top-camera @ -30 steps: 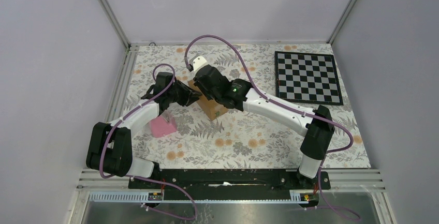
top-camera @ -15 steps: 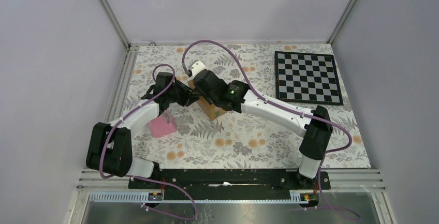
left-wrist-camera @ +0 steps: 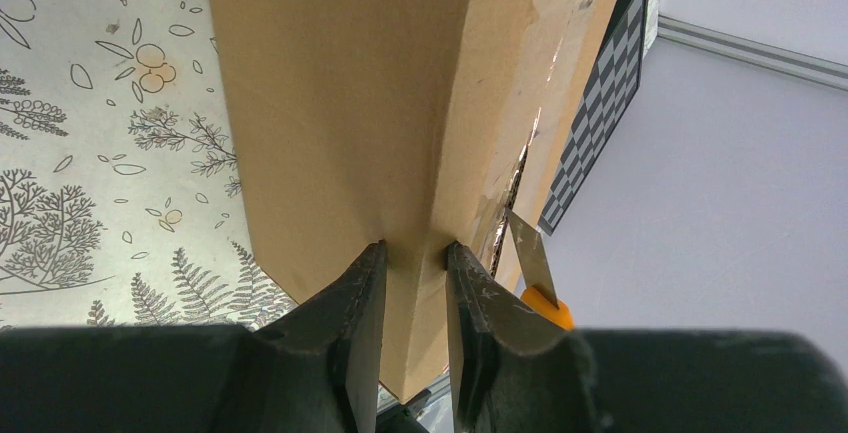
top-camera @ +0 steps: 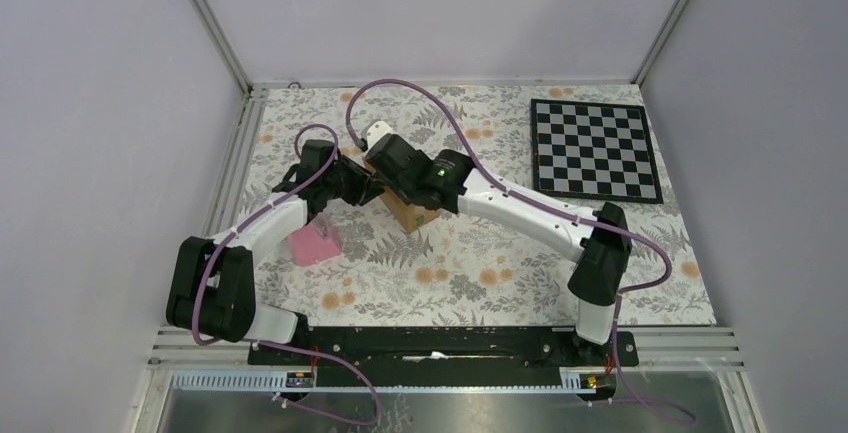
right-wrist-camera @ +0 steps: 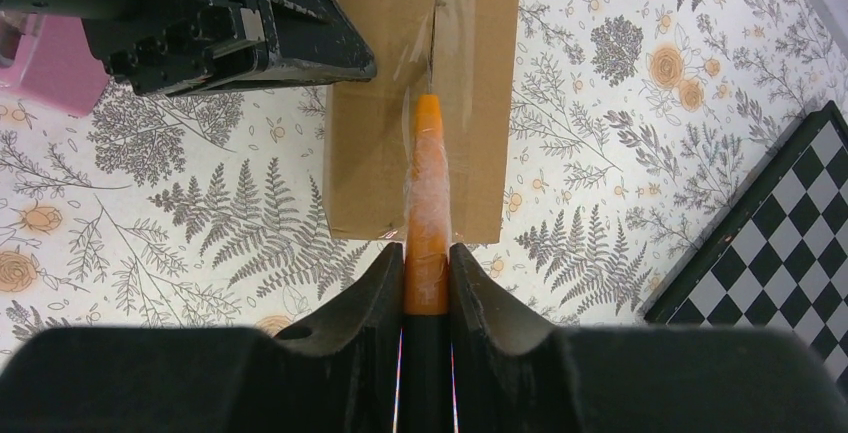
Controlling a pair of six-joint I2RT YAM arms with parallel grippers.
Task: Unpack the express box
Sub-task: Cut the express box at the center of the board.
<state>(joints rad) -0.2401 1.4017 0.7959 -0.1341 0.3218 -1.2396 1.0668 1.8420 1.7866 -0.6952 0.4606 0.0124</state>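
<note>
While the express box (top-camera: 415, 216) is lying on the flower-patterned table (top-camera: 480, 273), a little left of the middle and mostly hidden under the two wrists in the top view, its taped seam is facing the right wrist camera. Clear tape is running along that seam, and the tip of the orange cutter (right-wrist-camera: 427, 178) is resting on it, partway along the box's length. The right gripper (right-wrist-camera: 427, 263) is pinching the cutter's handle, its fingers pressing tight on either side. In the left wrist view the cutter's metal blade is showing beside the shiny tape at the box's far side. The left gripper (left-wrist-camera: 408, 258) is clamping a cardboard edge of the box, the two fingers squeezing the corner ridge so that the board is denting slightly between them. Just left of the box and nearer the bases, beside the left arm, a pink wedge (top-camera: 313, 243) is lying on the cloth. Well apart, in the far right corner of the table, a black-and-white chessboard (top-camera: 595, 150) is lying flat.
</note>
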